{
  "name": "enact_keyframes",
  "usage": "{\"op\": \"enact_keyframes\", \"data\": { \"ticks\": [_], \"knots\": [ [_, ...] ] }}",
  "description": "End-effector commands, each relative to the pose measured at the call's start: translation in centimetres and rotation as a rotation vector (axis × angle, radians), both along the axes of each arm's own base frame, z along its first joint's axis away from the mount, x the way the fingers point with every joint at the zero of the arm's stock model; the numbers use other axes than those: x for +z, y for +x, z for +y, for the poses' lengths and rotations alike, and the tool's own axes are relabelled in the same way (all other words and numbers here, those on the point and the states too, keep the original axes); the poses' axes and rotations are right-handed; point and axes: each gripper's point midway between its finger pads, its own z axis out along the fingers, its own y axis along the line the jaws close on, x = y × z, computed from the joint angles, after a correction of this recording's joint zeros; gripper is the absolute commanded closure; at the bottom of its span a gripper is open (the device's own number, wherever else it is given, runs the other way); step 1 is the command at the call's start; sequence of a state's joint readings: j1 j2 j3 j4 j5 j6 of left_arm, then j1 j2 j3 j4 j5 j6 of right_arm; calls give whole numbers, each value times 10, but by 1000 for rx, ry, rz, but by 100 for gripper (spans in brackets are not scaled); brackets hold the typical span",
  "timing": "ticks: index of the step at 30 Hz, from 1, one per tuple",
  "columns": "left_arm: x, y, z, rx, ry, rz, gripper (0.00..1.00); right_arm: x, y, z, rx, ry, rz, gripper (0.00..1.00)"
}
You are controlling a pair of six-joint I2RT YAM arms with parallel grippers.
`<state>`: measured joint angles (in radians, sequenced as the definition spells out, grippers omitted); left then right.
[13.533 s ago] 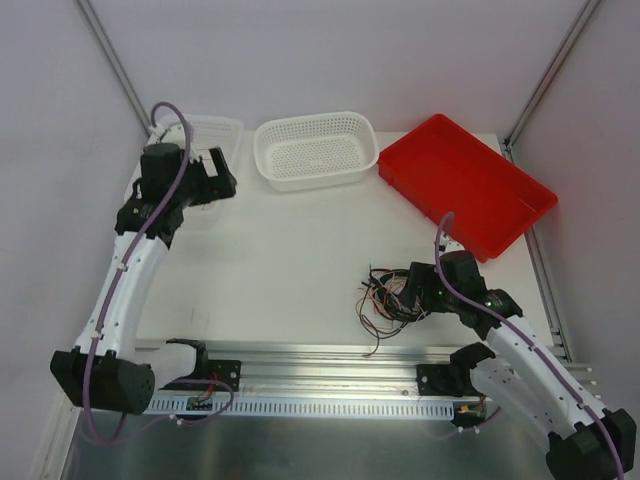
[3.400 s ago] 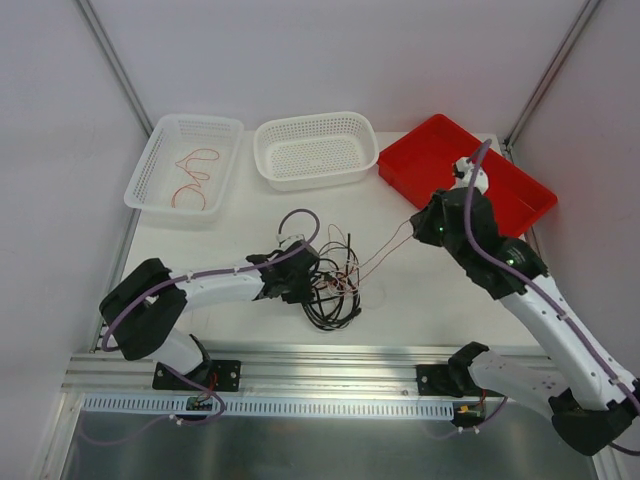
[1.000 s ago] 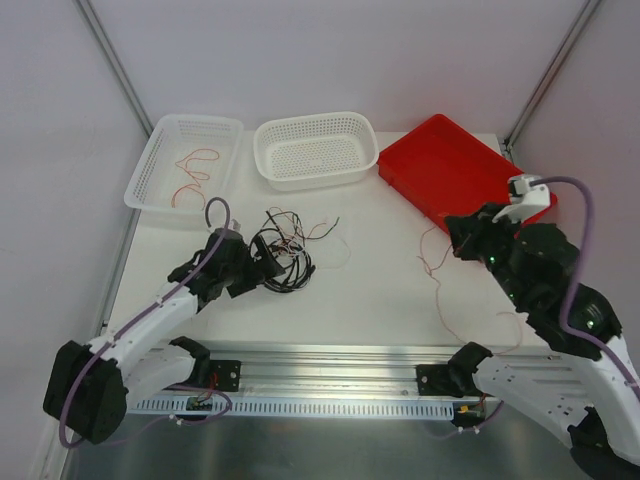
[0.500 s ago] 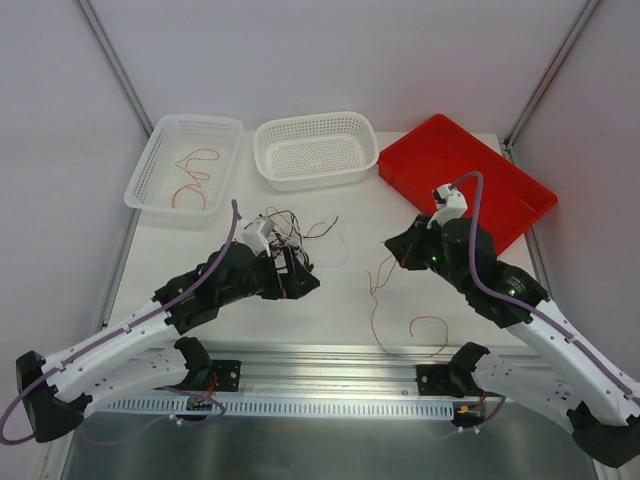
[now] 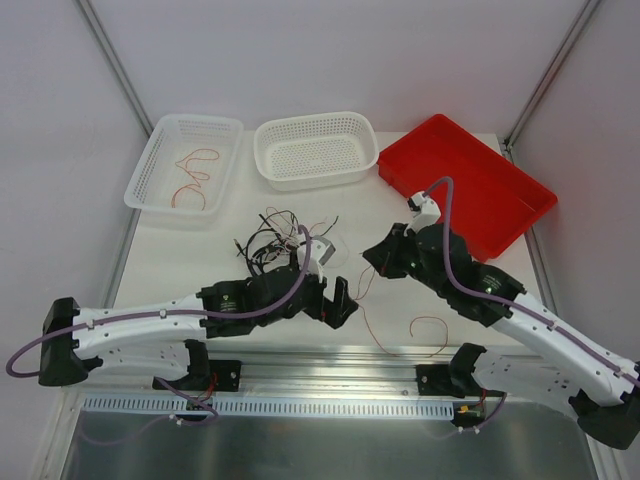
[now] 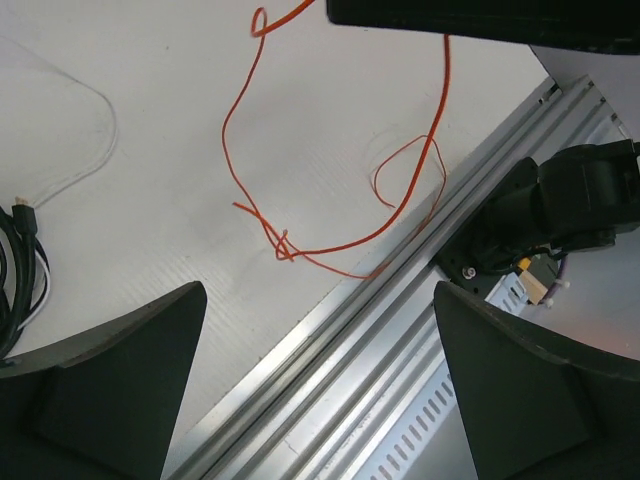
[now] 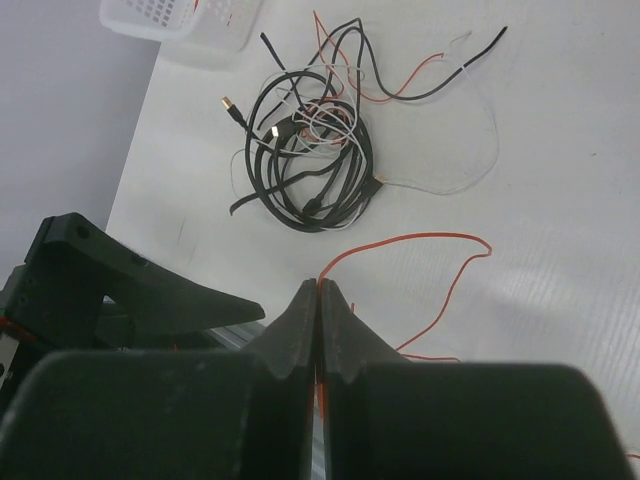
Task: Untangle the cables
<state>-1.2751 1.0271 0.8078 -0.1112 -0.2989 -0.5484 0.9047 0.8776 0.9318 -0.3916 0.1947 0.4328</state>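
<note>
White tabletop (image 5: pixel 175 262) holds thin squiggly red-orange wire (image 6: pixel 283 245), coiled black cords (image 7: pixel 305 165).

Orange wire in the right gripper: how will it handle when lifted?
Probably floppy: the orange wire lies in loose loops and kinks. Likely light, being so thin; it should dangle from the right gripper. The kinked crossing might snag.

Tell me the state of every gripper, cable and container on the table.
left gripper: open, holding nothing.
right gripper: shut on red-orange wire.
red-orange wire: pinched at one point, rest loose on the table, apart from the tangle.
cable tangle: knotted heap, black, white and red-orange.
left basket: holds a second red-orange wire.
middle basket: nothing visible inside.
red tray: nothing visible inside.
</note>
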Motion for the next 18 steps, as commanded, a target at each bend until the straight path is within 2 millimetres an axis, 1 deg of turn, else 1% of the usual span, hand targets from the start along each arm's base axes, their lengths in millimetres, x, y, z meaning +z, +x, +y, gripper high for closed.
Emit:
{"op": "enact_keyframes", "data": {
  "ticks": [1, 2, 4, 5, 7, 8, 11, 12, 15, 16, 17, 18],
  "knots": [
    [22, 10, -14, 7, -38, -134, 1, 9, 1, 9, -12, 73, -7, 99],
    [22, 9, -21, 0, -44, -144, 1, 9, -1, 10, -5, 80, -4, 99],
    [19, 10, -27, -8, -36, -153, 2, 9, -4, 13, 4, 93, 2, 99],
    [13, 11, -31, -13, -13, -159, 2, 9, -5, 14, 6, 100, 3, 99],
    [11, 12, -36, -10, -1, -173, 3, 10, -8, 17, 12, 112, 10, 99],
    [3, 15, -38, -7, 18, -172, 5, 11, -8, 17, 14, 116, 8, 99],
    [-9, 17, -43, -3, 37, -170, 16, 11, -9, 17, 14, 119, 9, 99],
    [-11, 17, -44, 0, 39, -166, 25, 11, -9, 17, 13, 119, 8, 99],
    [-13, 18, -43, 15, 39, -158, 47, 9, -9, 10, -6, 104, 3, 99],
    [-12, 19, -41, 21, 36, -157, 65, 7, -9, 8, -13, 95, 4, 99],
    [-10, 19, -39, 28, 32, -163, 72, 6, -8, 3, -26, 86, -6, 99],
    [-7, 20, -37, 35, 26, -167, 81, 5, -7, 1, -34, 78, -9, 99]
  ]
}}
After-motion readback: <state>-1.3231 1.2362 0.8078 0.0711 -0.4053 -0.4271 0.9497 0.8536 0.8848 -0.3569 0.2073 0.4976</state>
